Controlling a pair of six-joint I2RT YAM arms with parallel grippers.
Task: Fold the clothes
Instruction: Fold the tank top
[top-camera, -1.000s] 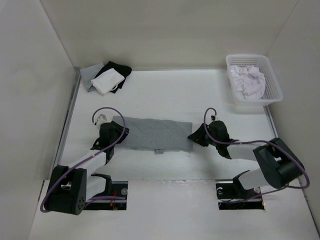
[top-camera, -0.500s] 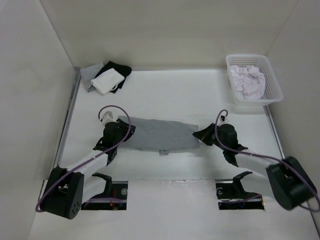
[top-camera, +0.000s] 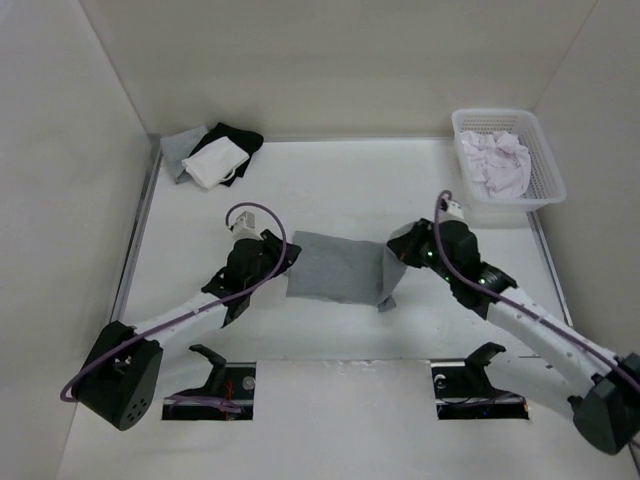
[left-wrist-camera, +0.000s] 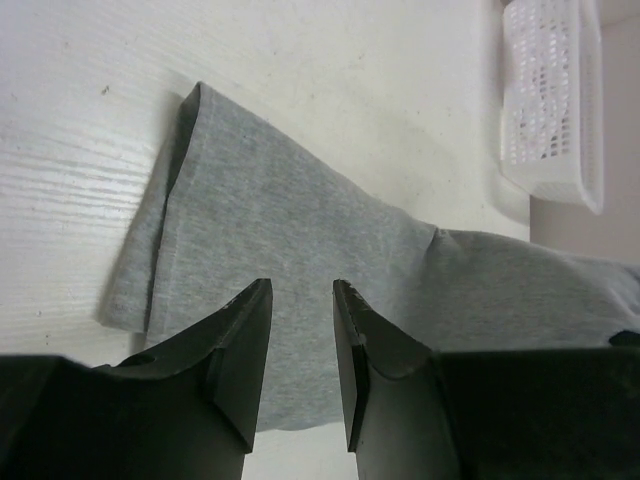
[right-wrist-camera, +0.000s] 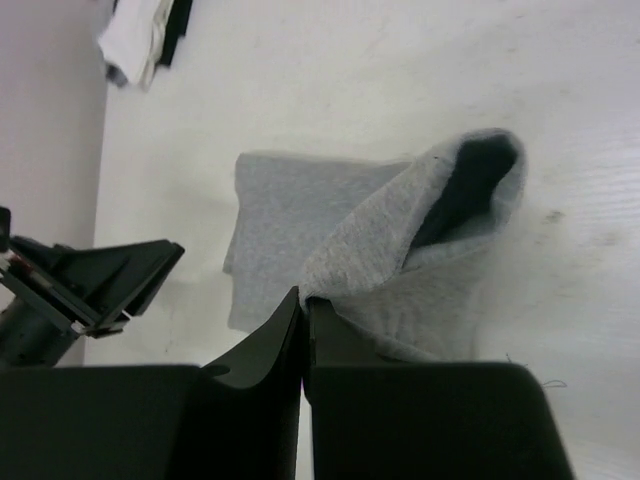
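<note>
The grey sleeveless top (top-camera: 335, 268) lies mid-table, bunched shorter than its full length. My right gripper (top-camera: 396, 252) is shut on the top's right end, which it holds raised off the table. In the right wrist view the fingertips (right-wrist-camera: 305, 293) pinch a cloth edge, and the lifted part arches into an open fold (right-wrist-camera: 470, 185). My left gripper (top-camera: 288, 257) hovers over the top's left end. Its fingers (left-wrist-camera: 300, 285) stand apart with nothing pinched; grey cloth (left-wrist-camera: 300, 220) and a strip of table show between them.
A white basket (top-camera: 548, 190) holding a white garment (top-camera: 495, 160) stands at the back right, also seen from the left wrist (left-wrist-camera: 555, 120). Small black, white and grey cloth pieces (top-camera: 212, 155) are piled at the back left corner. Walls close in on three sides.
Both arms have risen. The right gripper has shut on the top's right end and lifted it. The left gripper has moved right over the left end; the top now looks shorter.
</note>
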